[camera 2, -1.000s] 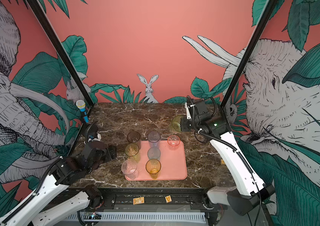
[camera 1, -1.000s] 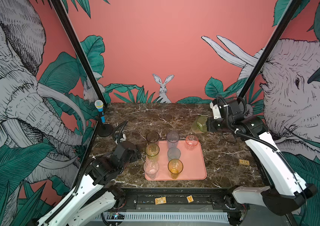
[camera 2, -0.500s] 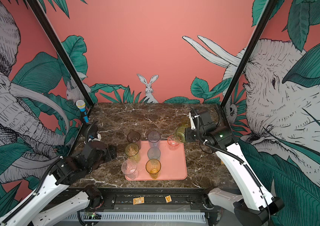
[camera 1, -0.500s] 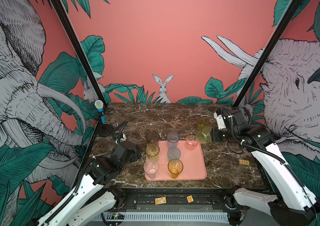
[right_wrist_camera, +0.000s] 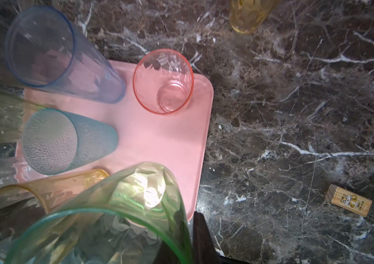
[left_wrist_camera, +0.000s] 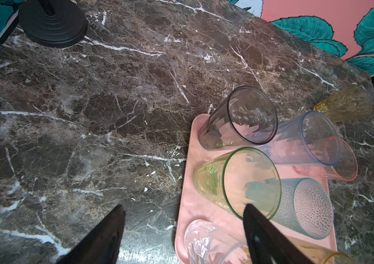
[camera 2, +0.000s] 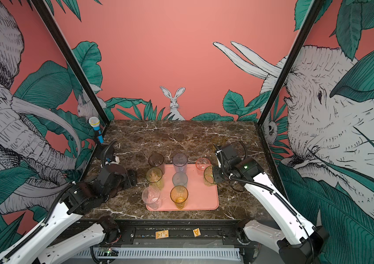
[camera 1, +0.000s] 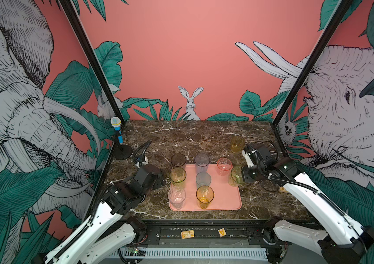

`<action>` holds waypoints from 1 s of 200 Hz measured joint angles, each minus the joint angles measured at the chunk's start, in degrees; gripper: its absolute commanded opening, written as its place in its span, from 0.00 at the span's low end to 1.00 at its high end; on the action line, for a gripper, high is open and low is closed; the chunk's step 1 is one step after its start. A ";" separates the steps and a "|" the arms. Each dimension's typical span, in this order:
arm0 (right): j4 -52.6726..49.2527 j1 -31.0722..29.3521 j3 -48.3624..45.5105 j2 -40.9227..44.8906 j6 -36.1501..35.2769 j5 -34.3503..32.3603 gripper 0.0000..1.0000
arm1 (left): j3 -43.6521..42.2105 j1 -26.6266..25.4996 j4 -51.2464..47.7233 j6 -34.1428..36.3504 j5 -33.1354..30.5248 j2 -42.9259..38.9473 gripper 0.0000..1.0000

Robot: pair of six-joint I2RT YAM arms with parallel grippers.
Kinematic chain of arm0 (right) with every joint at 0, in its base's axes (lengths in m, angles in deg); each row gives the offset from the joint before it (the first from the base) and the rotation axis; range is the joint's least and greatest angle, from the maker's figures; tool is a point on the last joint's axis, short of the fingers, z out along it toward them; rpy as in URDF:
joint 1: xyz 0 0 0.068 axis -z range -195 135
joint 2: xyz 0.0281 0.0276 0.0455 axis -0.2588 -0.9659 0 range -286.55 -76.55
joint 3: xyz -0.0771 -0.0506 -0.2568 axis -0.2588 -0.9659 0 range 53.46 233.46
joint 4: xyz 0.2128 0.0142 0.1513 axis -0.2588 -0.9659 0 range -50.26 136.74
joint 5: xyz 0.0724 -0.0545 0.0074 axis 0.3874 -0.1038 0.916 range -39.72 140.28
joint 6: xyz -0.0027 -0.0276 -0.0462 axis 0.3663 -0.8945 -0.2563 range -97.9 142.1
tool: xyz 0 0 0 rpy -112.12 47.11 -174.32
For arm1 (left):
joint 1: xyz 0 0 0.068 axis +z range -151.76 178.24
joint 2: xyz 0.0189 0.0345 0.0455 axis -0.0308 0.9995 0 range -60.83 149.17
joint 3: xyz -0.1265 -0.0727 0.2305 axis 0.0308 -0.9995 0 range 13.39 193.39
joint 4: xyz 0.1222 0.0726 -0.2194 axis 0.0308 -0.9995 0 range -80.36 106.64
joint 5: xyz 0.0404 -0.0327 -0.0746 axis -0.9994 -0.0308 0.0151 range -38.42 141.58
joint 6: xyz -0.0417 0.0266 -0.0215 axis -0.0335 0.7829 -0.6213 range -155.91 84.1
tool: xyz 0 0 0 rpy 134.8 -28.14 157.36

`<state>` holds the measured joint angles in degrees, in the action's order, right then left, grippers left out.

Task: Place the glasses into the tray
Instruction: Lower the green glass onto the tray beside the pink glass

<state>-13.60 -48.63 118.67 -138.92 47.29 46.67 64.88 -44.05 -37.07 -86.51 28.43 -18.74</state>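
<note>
Pinching the pale green tumbler (camera 1: pixel 234 176) by its wall, the right gripper (camera 1: pixel 242 176) aims for the tray (camera 1: pixel 224 196); the left gripper (left_wrist_camera: pixel 183 208) gapes empty.

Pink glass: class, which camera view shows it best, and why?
The right wrist view: the pink glass is close and unobstructed, rim and base both clear, standing in a corner of the tray. Both top views show the glass whole but small. The left wrist view shows only part of it, behind the lilac-blue glass.
</note>
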 measured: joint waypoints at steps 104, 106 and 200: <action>8.09 -4.00 -10.64 -0.22 4.13 -2.45 0.00 | -1.44 0.00 0.02 -0.48 0.22 -0.11 0.83; 8.20 -4.02 -10.78 -0.22 4.17 -2.45 0.00 | -1.44 0.00 0.02 -0.50 0.22 -0.11 0.83; 16.09 -4.66 -14.67 -5.53 5.25 -2.97 0.00 | -1.81 0.00 -0.26 -0.96 0.22 -0.72 0.83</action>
<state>2.49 -53.28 104.00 -144.45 52.54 43.69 63.06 -44.05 -37.33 -87.48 28.65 -19.46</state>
